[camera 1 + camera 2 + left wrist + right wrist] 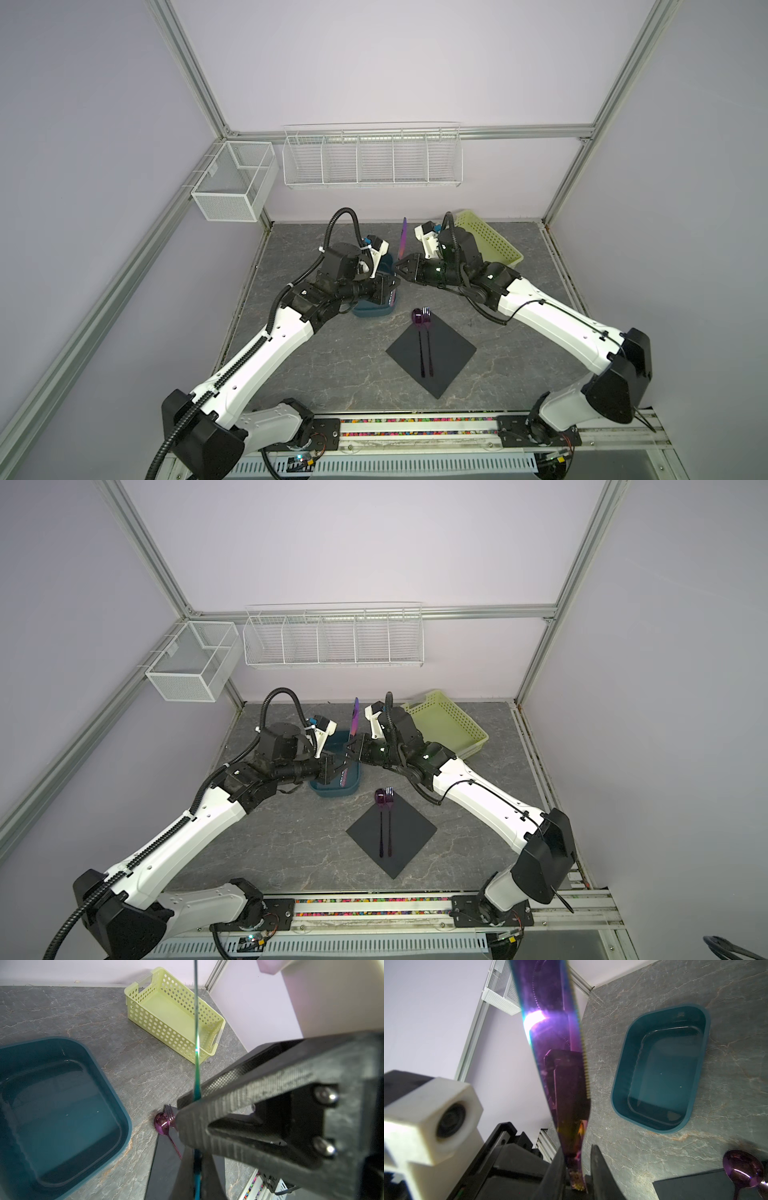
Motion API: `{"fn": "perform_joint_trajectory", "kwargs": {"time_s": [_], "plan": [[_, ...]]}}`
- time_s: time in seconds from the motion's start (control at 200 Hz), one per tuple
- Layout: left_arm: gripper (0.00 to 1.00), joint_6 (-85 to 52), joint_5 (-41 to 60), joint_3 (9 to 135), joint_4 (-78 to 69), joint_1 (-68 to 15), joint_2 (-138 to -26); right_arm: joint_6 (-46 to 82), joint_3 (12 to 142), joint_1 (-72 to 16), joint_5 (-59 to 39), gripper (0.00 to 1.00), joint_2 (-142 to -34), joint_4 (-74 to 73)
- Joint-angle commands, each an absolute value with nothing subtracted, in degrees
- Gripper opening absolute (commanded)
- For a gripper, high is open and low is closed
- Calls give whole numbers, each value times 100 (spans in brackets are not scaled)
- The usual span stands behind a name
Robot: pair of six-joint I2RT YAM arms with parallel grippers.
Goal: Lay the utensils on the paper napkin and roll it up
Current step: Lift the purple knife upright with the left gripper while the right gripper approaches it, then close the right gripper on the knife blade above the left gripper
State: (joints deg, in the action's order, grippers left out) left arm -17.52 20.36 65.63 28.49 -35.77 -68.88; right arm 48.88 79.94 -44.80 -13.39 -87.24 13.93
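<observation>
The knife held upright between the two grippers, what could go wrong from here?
The knife stands upright, pinched by the left gripper, while the right gripper flanks it with a gap on one side. Released too early, it could topple toward the teal tub. Laying it down later could also nudge the spoon and fork already on the napkin.

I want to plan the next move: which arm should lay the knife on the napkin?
Probably the right: the right gripper straddles the knife that the left gripper holds, and the black napkin lies slightly toward its side.
</observation>
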Motion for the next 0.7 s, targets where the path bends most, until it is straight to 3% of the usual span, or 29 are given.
{"fn": "perform_joint_trajectory", "kwargs": {"time_s": [0.0,0.3,0.695], "plan": [[0,-1751,1936,6521,2701,-3604,-6741,5012,8071,-4509,-1392,20,-8756,1197],[0,-1724,1985,6565,2716,-3604,-6687,4905,8035,-4505,-1370,10,-8694,1173],[19,-1731,2559,6532,2421,-3604,-6259,3532,7527,-4395,-1553,7,-7879,1111]]}}
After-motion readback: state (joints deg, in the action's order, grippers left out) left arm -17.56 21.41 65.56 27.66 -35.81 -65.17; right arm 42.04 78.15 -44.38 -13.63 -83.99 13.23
